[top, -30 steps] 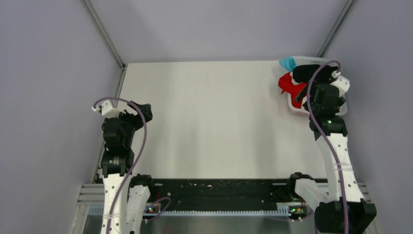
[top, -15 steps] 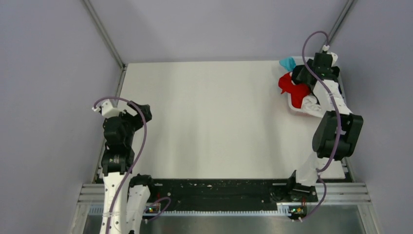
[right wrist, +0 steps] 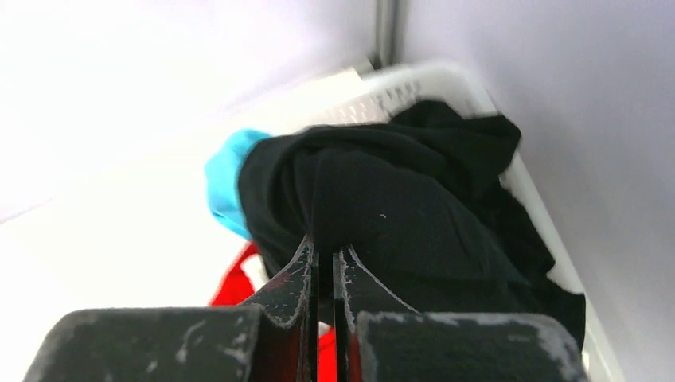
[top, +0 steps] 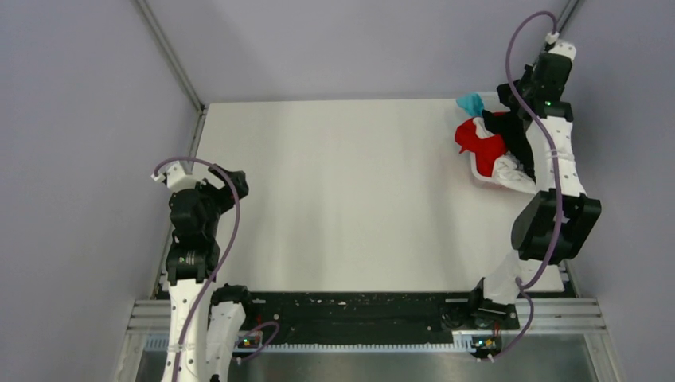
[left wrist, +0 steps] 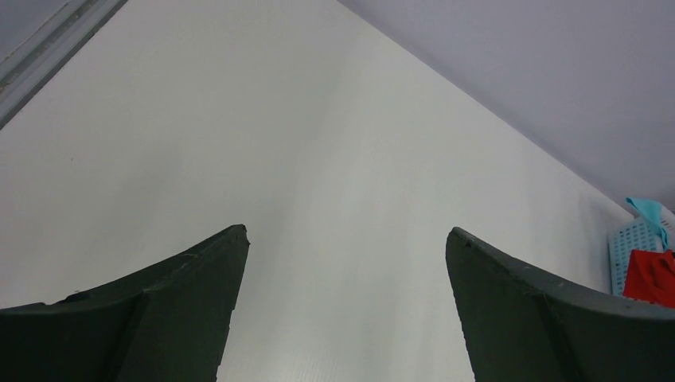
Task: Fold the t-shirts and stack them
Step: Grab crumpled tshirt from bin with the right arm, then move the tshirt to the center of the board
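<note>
T-shirts [top: 487, 150] are heaped in the basket [right wrist: 446, 79] at the table's [top: 342, 191] far right corner, and none is yet folded. A bunched fold of the black shirt [right wrist: 398, 207] is pinched between the closed jaws of the right gripper [right wrist: 325, 253], apparently so that it can be drawn clear of the red shirt [top: 476, 142] and blue shirt [top: 471, 103] around it. The left gripper [left wrist: 346, 232] is held wide open and empty over the near left edge, well apart, probably kept ready for spreading the cloth.
</note>
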`<action>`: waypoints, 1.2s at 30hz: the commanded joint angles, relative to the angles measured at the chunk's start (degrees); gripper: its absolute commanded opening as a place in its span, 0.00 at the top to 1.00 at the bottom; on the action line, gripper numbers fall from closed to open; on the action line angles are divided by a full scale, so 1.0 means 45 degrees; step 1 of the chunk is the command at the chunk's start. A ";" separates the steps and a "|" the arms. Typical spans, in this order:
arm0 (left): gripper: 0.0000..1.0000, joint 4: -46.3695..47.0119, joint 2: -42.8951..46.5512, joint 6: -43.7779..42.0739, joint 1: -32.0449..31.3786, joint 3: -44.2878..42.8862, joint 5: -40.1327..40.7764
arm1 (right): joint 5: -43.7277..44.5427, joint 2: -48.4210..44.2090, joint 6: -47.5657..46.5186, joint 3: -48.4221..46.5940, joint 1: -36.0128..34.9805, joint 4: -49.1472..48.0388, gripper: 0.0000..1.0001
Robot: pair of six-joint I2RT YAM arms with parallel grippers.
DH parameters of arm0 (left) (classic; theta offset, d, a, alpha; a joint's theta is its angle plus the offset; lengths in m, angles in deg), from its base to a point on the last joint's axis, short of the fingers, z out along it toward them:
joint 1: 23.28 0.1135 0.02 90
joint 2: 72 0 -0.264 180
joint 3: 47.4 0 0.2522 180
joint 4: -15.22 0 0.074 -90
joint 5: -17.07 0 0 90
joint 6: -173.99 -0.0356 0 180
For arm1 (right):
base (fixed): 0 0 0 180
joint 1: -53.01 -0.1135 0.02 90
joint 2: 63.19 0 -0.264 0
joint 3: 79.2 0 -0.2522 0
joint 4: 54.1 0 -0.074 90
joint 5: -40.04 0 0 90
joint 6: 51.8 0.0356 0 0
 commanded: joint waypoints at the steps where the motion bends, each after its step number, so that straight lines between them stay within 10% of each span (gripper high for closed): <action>1: 0.01 0.0730 -0.0010 0.0229 0.0033 -0.0206 -0.0210 | -0.3065 -0.1617 -0.0273 -0.2638 0.0031 -0.1055 1.00; 13: 0.01 0.0564 -0.0314 0.1064 0.0039 -0.0153 0.0008 | -0.8656 -0.0871 0.1266 -0.7793 -0.6507 -0.2237 1.00; 20: 0.01 0.0026 -0.0385 0.1621 0.0033 -0.0545 0.0443 | -0.8704 0.0222 0.1635 -0.8376 -0.8529 -0.3344 1.00; 24: 0.01 -0.0591 -0.0219 0.1687 0.0036 -0.0647 0.0975 | -0.7892 -0.0442 0.1308 -0.6525 -0.8534 -0.2704 1.00; 29: 0.01 -0.1364 -0.0384 0.1889 0.0034 -0.0549 0.1828 | -0.1701 -0.3165 0.0312 0.0055 -0.7914 -0.2136 0.99; 36: 0.01 -0.1991 -0.1737 0.1746 0.0043 -0.0087 0.1437 | -0.0256 -0.4562 0.0936 0.6126 -0.5889 -0.1625 0.34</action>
